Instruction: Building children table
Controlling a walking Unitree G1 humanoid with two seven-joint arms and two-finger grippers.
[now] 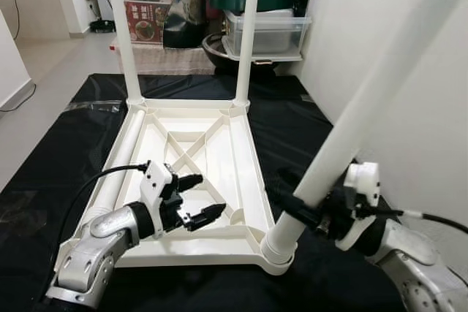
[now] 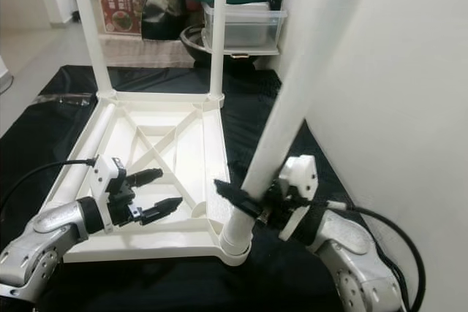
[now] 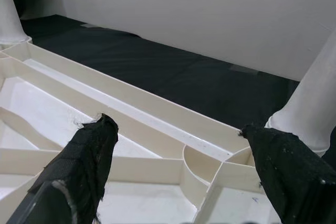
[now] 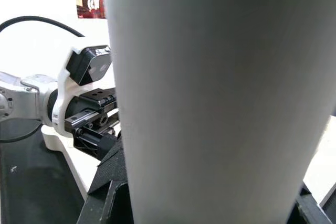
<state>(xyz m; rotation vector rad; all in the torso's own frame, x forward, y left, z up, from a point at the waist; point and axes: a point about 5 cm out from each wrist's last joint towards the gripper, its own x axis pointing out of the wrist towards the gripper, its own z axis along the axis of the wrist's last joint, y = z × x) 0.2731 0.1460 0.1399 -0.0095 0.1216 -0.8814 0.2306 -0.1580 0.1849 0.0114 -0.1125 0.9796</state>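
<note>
The white children's table (image 1: 245, 180) lies upside down on a black mat. Two white legs (image 1: 123, 34) (image 1: 247, 34) stand upright in its far corners. A third leg (image 1: 123, 162) lies along its left edge. My right gripper (image 1: 298, 206) is shut on a fourth leg (image 1: 365, 100), which leans to the right with its lower end in the near right corner socket (image 1: 278, 245). Up close, that leg (image 4: 210, 103) fills the right wrist view. My left gripper (image 1: 208, 195) is open just above the ribs near the table's front edge, its fingers (image 3: 86, 161) holding nothing.
A white wall (image 1: 409, 49) runs close along the right. At the back stand clear plastic bins (image 1: 267, 31) with a green lid, a black bag (image 1: 183, 12) and a red box (image 1: 150, 12). The black mat (image 1: 58, 151) reaches the bare floor (image 1: 51, 63) at the left.
</note>
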